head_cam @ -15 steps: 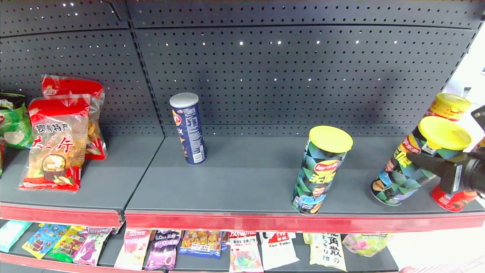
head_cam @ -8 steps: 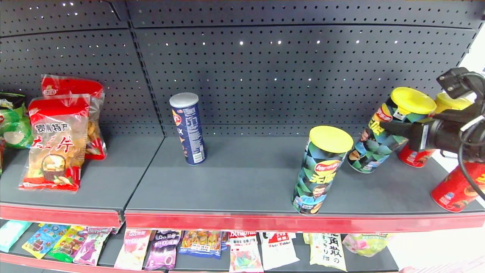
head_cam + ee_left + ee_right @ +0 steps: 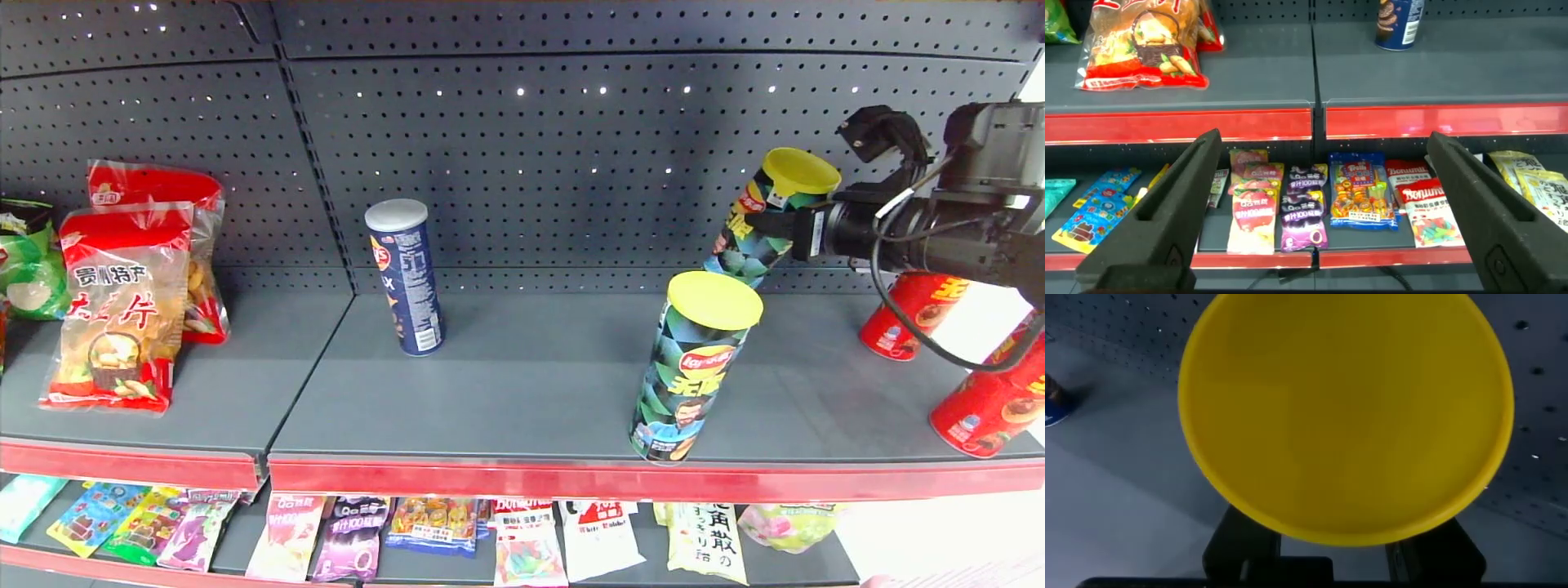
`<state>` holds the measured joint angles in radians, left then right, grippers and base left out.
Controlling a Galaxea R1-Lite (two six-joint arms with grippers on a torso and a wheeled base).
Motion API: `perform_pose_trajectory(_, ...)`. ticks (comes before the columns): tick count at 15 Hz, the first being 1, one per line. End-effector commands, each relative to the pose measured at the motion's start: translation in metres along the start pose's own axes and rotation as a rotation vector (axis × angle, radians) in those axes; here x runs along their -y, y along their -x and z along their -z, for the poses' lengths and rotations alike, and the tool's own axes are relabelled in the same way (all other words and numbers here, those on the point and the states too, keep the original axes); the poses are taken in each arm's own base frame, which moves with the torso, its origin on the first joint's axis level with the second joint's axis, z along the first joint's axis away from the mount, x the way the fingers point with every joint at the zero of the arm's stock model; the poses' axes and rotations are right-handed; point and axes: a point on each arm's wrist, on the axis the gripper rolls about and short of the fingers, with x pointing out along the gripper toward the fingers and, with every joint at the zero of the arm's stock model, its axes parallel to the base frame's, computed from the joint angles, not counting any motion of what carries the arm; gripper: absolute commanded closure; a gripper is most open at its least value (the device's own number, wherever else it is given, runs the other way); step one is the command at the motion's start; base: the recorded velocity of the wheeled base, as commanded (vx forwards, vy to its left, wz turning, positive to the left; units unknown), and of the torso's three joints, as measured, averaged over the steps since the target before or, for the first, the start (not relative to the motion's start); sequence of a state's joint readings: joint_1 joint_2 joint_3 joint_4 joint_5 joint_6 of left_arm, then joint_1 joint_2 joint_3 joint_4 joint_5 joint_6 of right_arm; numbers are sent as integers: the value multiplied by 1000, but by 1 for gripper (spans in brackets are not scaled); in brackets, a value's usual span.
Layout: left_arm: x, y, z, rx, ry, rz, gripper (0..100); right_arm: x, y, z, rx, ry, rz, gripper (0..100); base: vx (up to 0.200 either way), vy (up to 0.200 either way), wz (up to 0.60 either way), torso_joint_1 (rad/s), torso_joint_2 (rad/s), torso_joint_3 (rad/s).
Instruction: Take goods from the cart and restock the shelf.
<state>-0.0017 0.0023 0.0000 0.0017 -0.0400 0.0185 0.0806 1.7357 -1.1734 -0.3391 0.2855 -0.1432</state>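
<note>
Down low, your left gripper (image 3: 1323,139) hung with its two fingers spread wide and nothing between them. It faced the row of snack packets (image 3: 1306,216) on the lower shelf. Above that, just behind the red front lip of the main shelf (image 3: 522,478), a yellow-lidded green canister (image 3: 694,367) stood upright. To its right you had a front red canister (image 3: 984,404) leaning at the shelf's corner and a rear red canister (image 3: 910,314) farther back (the arm covered the top of that one). Off to the left, red bags of snacks (image 3: 122,310) stood on the neighbouring shelf section, and a blue canister (image 3: 406,278) stood upright toward the back. Farthest in, your right gripper (image 3: 767,227) was clamped on a second green canister (image 3: 739,255), its fingers across the upper body just under the yellow lid (image 3: 1346,416). That canister was tilted, lid toward the right, with its base clear of the shelf surface. It sat behind the standing green one and close to the perforated back panel (image 3: 571,163).
</note>
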Motion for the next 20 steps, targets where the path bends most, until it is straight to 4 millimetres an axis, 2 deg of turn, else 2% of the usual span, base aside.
perform_pose_trajectory(1, 0, 0, 0, -2, 0, 0, 0, -2, -19, 10, -34, -4, -22, 100, 0, 0, 0, 0, 0, 0)
perform_pose_trajectory(3, 0, 0, 0, -1, 0, 0, 0, -2, -23, 13, -44, -7, -28, 100, 0, 0, 0, 0, 0, 0)
perform_pose_trajectory(8, 0, 0, 0, -2, 0, 0, 0, -17, -28, 14, -50, -1, -97, 100, 0, 0, 0, 0, 0, 0)
perform_pose_trajectory(20, 0, 0, 0, -1, 0, 0, 0, -30, -41, 25, -89, 0, -138, 100, 0, 0, 0, 0, 0, 0)
